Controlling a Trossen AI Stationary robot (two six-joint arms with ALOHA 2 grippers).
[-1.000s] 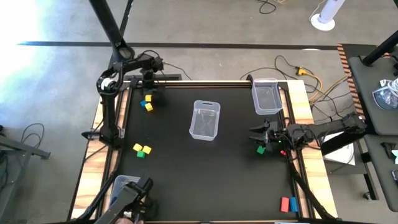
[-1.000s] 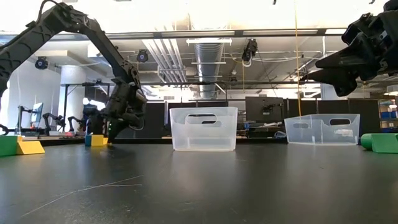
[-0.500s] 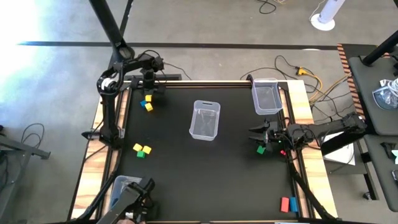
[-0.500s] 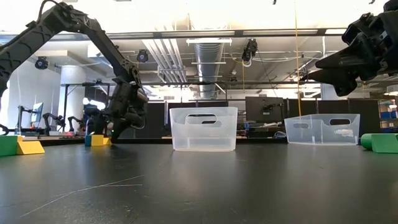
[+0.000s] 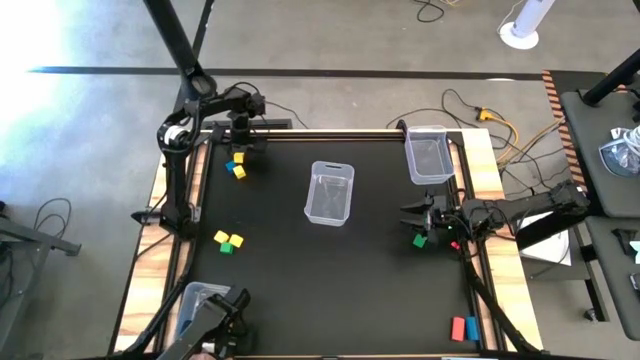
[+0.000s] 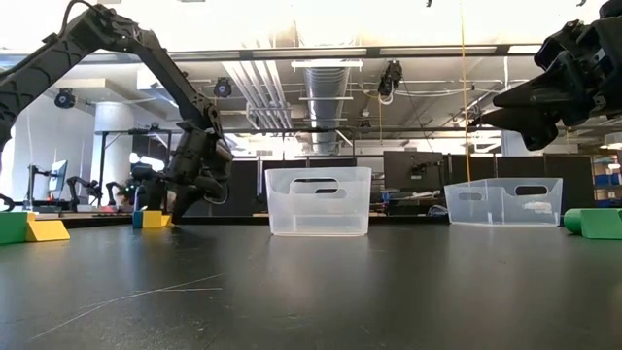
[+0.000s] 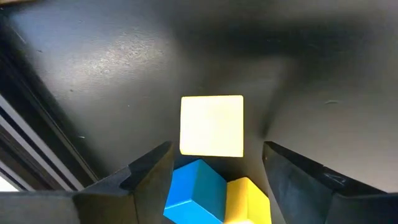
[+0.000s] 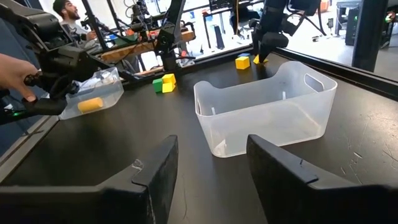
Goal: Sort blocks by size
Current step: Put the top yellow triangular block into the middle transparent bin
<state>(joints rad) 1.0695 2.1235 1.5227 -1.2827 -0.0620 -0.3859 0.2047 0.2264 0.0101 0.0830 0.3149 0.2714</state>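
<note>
The long dark left arm reaches out to the far left corner of the table and bends down there, so its two-finger left gripper (image 5: 240,150) points at the tabletop; in the left wrist view its two dark fingers (image 7: 146,180) stand wide apart and hold nothing. The dark right arm comes in low from the right edge of the table and lies almost flat. Its right gripper (image 5: 412,213) points toward the middle of the table, raised above the tabletop, with its two fingers (image 8: 152,171) spread apart and nothing between them.
</note>
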